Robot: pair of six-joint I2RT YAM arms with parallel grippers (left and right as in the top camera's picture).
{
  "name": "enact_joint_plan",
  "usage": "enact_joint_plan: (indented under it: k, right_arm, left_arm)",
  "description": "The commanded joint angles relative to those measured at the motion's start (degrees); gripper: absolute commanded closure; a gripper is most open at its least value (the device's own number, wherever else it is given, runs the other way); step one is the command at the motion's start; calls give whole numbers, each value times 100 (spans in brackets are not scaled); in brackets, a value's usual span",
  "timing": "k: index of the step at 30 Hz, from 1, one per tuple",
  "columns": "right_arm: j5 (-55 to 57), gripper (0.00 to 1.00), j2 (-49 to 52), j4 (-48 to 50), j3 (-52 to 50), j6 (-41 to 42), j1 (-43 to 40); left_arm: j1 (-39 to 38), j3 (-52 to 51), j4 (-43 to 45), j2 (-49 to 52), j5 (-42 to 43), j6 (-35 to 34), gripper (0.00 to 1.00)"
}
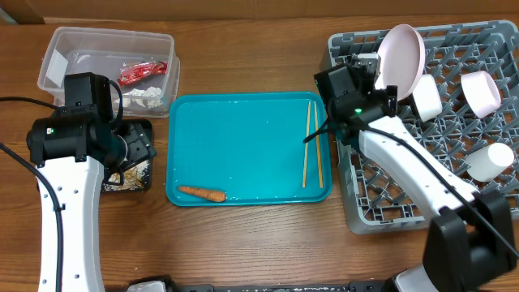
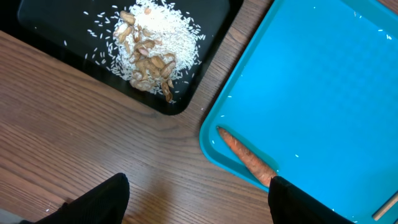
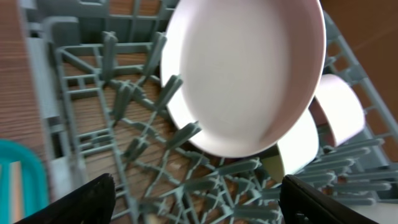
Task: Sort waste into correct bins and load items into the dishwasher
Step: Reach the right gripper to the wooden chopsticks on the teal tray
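Dark fingertips (image 2: 106,200) of the left pincer (image 2: 199,205) frame the bottom of the left wrist view, spread wide with nothing between them, over bare desk (image 2: 93,137). Just beyond them a carrot (image 2: 249,160) lies inside the near corner of the teal tray (image 2: 311,93), along its rim. Beside that tray sits the black tray (image 2: 56,31), holding a heap of rice and beige food scraps (image 2: 149,53).

From overhead, the clear tub (image 1: 61,49) stands behind the black tray, at the desk's far left. A red wrapper (image 1: 142,71) and white tissue (image 1: 146,93) lie in it. A pair of chopsticks (image 1: 312,142) lies on the right side of the teal tray, well apart from the carrot.

On the right, the right pincer (image 3: 202,205) is released too, its fingers wide apart and empty above the grey dish rack (image 3: 81,93). Ahead of it the white plate (image 3: 249,74) stands tilted on edge among the pegs, in the rack's far left corner. A white piece shows behind the plate's left rim; it may be another dish, but the blur leaves that unclear. A cup (image 1: 426,99) sits just beside the plate, with a bowl (image 1: 480,91) further right and another cup (image 1: 491,161) nearer the front.
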Motion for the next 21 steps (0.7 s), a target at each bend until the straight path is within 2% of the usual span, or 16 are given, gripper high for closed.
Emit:
enact_joint_plan:
  k: [1, 5, 7, 10, 13, 18, 21]
  right_arm:
    - [-1091, 13, -708, -96, 13, 39, -4]
    - [-2210, 12, -1073, -262, 13, 39, -4]
    - [-3178, 12, -1202, -321, 13, 37, -4]
    - [-4682, 19, -1211, -363, 13, 37, -4]
    - [-5576, 22, -1088, -452, 13, 42, 9]
    - [-5528, 24, -599, -739, 11, 83, 146]
    - [-5396, 25, -247, -828, 11, 415, 160]
  left_arm:
    - [-4, -31, 2, -59, 31, -83, 25]
    - [-4, -31, 2, -59, 31, -83, 24]
    - [-2, -31, 7, -59, 28, -83, 23]
    - [-4, -31, 22, -59, 31, -85, 23]
    - [-4, -31, 48, -59, 35, -85, 23]
    - [-7, -31, 68, -59, 70, -85, 22]
    - [-7, -31, 68, -59, 70, -85, 22]
